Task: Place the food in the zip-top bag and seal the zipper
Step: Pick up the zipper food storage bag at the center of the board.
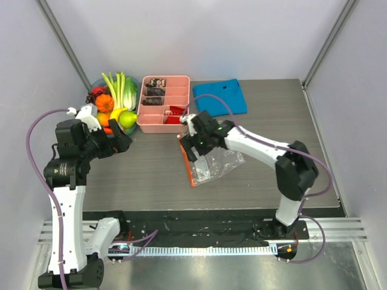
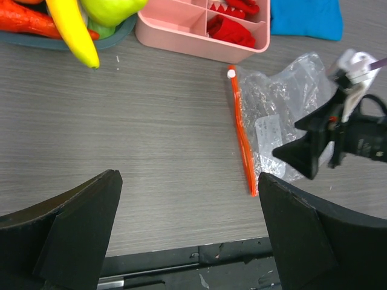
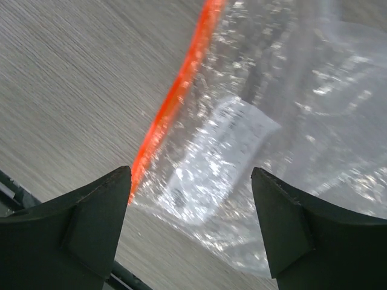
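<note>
In front of the pink tray [image 2: 175,39], the bag [image 1: 221,162] lies flat on the table [image 1: 151,175]. Its zipper [image 2: 242,130] forms the bag's left edge and runs from just short of the tray's front wall towards the near table edge, with the white slider [image 2: 231,73] at the tray end. The right gripper [image 3: 190,181] is over the bag, close in front of the tray, jaws wide apart and holding nothing. Contact with the film cannot be told. The food [image 1: 112,103] is heaped in a dish [image 2: 36,43] left of the tray, banana [image 2: 72,30] and pear [image 2: 109,9] nearest it. The left gripper [image 2: 188,175] is front-left of the tray, jaws wide, empty. A blue cloth [image 1: 219,96] lies right of the tray
</note>
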